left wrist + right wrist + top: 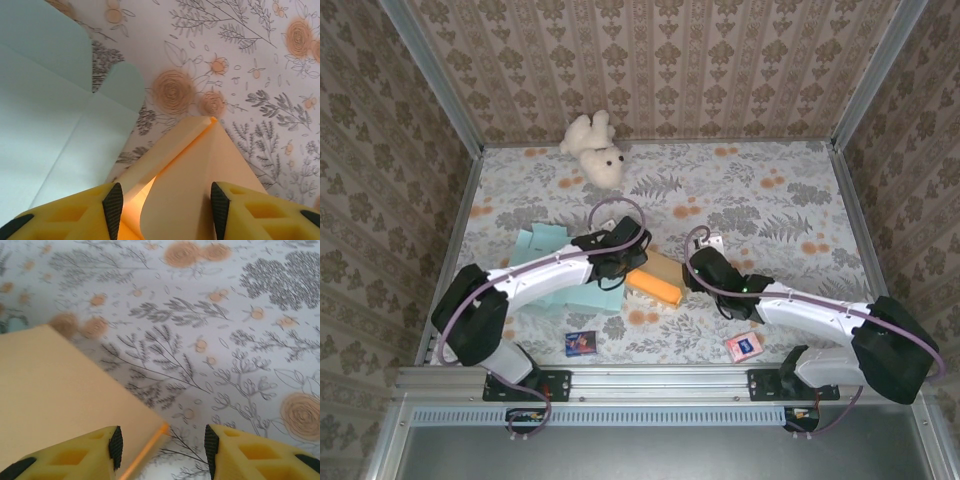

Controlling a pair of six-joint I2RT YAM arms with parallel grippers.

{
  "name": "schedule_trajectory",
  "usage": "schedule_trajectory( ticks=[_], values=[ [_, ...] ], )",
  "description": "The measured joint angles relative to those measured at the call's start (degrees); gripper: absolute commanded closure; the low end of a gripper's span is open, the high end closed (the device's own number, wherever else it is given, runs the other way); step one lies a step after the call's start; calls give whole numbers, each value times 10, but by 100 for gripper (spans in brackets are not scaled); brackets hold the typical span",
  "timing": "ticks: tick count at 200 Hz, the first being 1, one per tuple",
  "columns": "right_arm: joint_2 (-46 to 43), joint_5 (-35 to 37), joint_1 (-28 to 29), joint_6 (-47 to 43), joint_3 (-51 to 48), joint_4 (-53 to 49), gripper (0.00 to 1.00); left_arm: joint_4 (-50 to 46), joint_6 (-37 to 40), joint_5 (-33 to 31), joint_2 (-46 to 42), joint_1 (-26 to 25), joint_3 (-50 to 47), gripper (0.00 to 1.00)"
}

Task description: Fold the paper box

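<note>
The orange paper box (655, 279) lies partly folded on the floral table, between the two arms. In the left wrist view its panels (200, 165) rise to a ridge, with a curved flap standing between my fingers. My left gripper (166, 205) is open and straddles that box; the right pad (219, 204) sits close against a panel. From the right, my right gripper (161, 447) is open over the box's corner (55, 385). Its left pad (115, 446) is above the box and the other pad over bare table. In the top view the left gripper (625, 268) and right gripper (692, 272) flank the box.
Flat teal paper sheets (550, 270) lie left of the box, close beside my left gripper (45, 115). A white teddy bear (595, 148) sits at the back. Two small cards (580, 343) (743, 346) lie near the front edge. Patterned walls enclose the table.
</note>
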Motion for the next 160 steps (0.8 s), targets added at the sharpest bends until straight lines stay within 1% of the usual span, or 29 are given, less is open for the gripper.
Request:
schedule_trajectory(
  ticks=[15, 29, 73, 102, 118, 142, 160],
  values=[
    [12, 8, 1, 0, -7, 11, 50, -10, 0, -9, -14, -4, -10, 43],
    [24, 11, 3, 1, -10, 23, 50, -15, -2, -16, -28, -7, -23, 42],
    [26, 24, 15, 7, -23, 36, 50, -20, -3, -47, -87, -28, -84, 46],
    [-22, 37, 36, 10, -22, 21, 51, -17, -7, -58, -85, -38, -97, 46],
    [-45, 46, 58, 11, -17, 7, 51, -14, -10, -62, -73, -46, -97, 47],
    [-53, 58, 97, 13, -12, 4, 50, -12, -16, -65, -51, -53, -97, 48],
    [-44, 58, 110, 14, -12, 7, 49, -12, -21, -68, -39, -57, -98, 48]
  ],
)
